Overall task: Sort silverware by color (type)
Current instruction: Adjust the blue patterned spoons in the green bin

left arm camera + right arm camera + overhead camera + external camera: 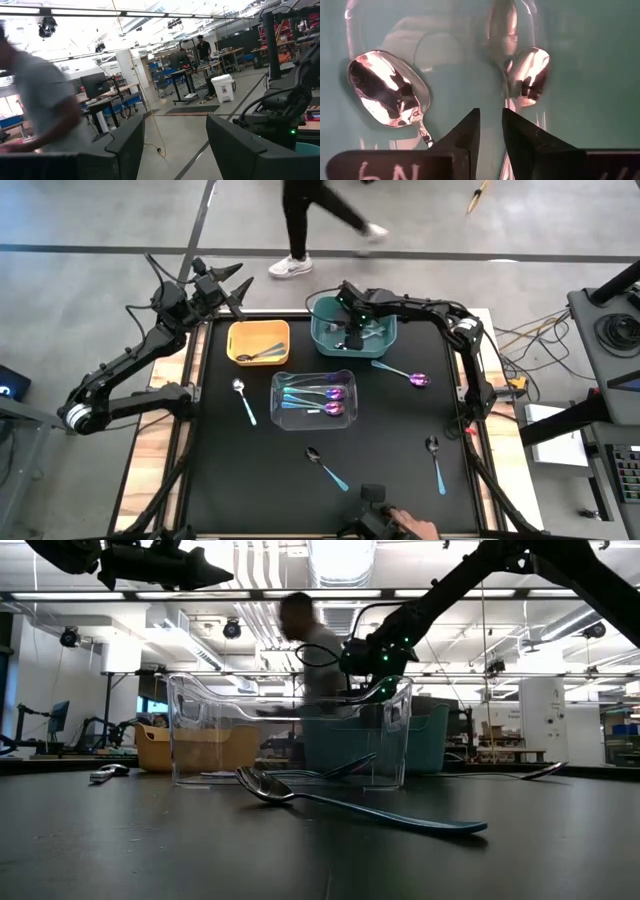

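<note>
Shiny rounded spoon bowls on smooth teal bin floor

We can read little here. On the right gripper, white handwritten marks stand on the dark bar at the base of its fingers: what looks like "6N" on one side, and a few strokes on the other that we cannot make out. We find no other legible text.

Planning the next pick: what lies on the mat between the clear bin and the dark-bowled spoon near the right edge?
Nothing; in the high view, the black mat is bare between the clear bin and that spoon.
</note>
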